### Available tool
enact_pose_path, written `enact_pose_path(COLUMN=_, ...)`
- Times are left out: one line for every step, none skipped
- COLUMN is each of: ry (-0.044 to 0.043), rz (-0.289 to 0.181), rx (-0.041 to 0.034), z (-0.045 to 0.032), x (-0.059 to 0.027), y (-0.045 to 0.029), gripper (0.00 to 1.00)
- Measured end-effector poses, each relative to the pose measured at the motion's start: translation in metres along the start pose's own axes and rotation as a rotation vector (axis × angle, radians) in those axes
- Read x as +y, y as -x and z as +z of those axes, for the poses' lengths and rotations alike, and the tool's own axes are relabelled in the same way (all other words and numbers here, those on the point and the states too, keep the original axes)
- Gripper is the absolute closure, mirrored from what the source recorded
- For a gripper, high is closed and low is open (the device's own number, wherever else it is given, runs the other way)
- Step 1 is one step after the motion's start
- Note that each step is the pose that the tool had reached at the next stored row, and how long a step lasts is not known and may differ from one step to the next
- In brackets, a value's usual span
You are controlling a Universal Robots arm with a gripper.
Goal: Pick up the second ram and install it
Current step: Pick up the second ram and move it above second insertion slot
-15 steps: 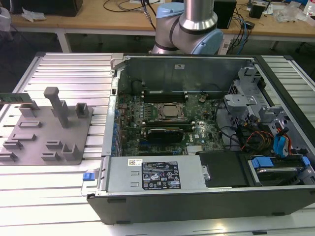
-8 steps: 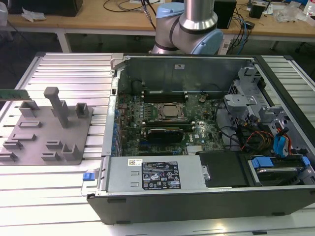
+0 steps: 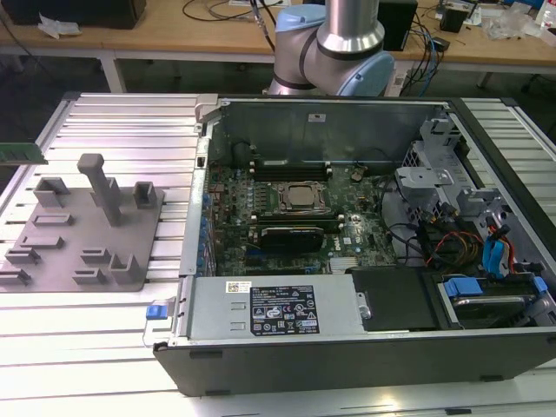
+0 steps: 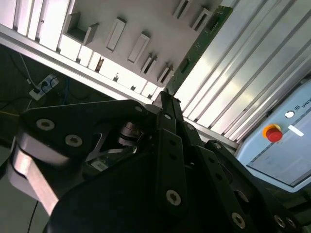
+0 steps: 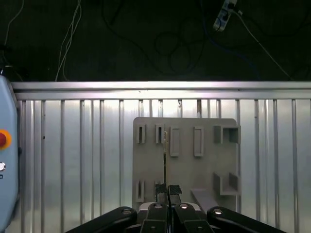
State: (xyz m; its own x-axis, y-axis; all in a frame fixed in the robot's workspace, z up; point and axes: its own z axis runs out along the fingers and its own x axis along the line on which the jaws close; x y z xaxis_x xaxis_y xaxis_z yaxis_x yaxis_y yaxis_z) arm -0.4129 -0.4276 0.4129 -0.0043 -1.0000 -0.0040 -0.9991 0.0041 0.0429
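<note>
Gripping the second ram (image 5: 165, 155), a thin edge-on line, the fingers (image 5: 161, 189) sit narrow over the grey tray (image 5: 187, 170).

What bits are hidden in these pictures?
The second ram: cut off by the exterior view's left edge.
Its gripped end: covered by the gripper in both wrist views.
Motherboard slots: too small in the exterior view to tell what fills them.

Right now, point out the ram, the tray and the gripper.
ram (image 4: 201, 41), second wrist view, mid-length of the green board.
tray (image 3: 82, 233), exterior view, bare grey base.
gripper (image 5: 167, 188), first wrist view, between the fingertips, shut on the ram.
</note>
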Motion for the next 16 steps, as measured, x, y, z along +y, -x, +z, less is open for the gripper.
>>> enact_pose_path(ry=-0.0001, rz=0.000, rx=-0.0001, z=-0.0037, x=0.0002, y=0.0000, gripper=0.91)
enact_pose_path(ry=0.0000, rz=0.000, rx=0.0000, z=-0.0080, x=0.0003, y=0.0000, gripper=0.91)
enact_pose_path(ry=-0.0001, rz=0.000, rx=-0.0001, z=-0.0110, x=0.0005, y=0.0000, gripper=0.91)
enact_pose_path(ry=0.0000, rz=0.000, rx=0.0000, z=-0.0152, x=0.0006, y=0.0001, gripper=0.91)
enact_pose_path(ry=-0.0001, rz=0.000, rx=0.0000, z=-0.0188, x=0.0008, y=0.0001, gripper=0.91)
enact_pose_path(ry=0.0000, rz=0.000, rx=-0.0001, z=-0.0213, x=0.0009, y=0.0001, gripper=0.91)
enact_pose_path(ry=-0.0001, rz=0.000, rx=-0.0001, z=-0.0230, x=0.0010, y=0.0001, gripper=0.91)
enact_pose_path(ry=-0.0001, rz=0.000, rx=-0.0001, z=-0.0245, x=0.0010, y=0.0001, gripper=0.91)
enact_pose_path(ry=-0.0001, rz=0.000, rx=-0.0001, z=-0.0254, x=0.0010, y=0.0001, gripper=0.91)
enact_pose_path(ry=0.0000, rz=0.000, rx=0.0000, z=-0.0276, x=0.0011, y=0.0001, gripper=0.91)
enact_pose_path(ry=-0.0002, rz=0.000, rx=-0.0001, z=-0.0280, x=0.0012, y=0.0001, gripper=0.91)
enact_pose_path(ry=-0.0002, rz=0.000, rx=-0.0002, z=-0.0280, x=0.0011, y=0.0001, gripper=0.91)
enact_pose_path(ry=0.0000, rz=0.000, rx=0.0000, z=-0.0283, x=0.0011, y=0.0001, gripper=0.91)
enact_pose_path(ry=0.0002, rz=0.000, rx=0.0001, z=-0.0285, x=-0.0004, y=0.0001, gripper=0.91)
enact_pose_path(ry=0.0000, rz=0.000, rx=0.0000, z=-0.0285, x=-0.0033, y=0.0001, gripper=0.91)
enact_pose_path(ry=0.0000, rz=0.000, rx=0.0000, z=-0.0286, x=-0.0070, y=0.0002, gripper=0.91)
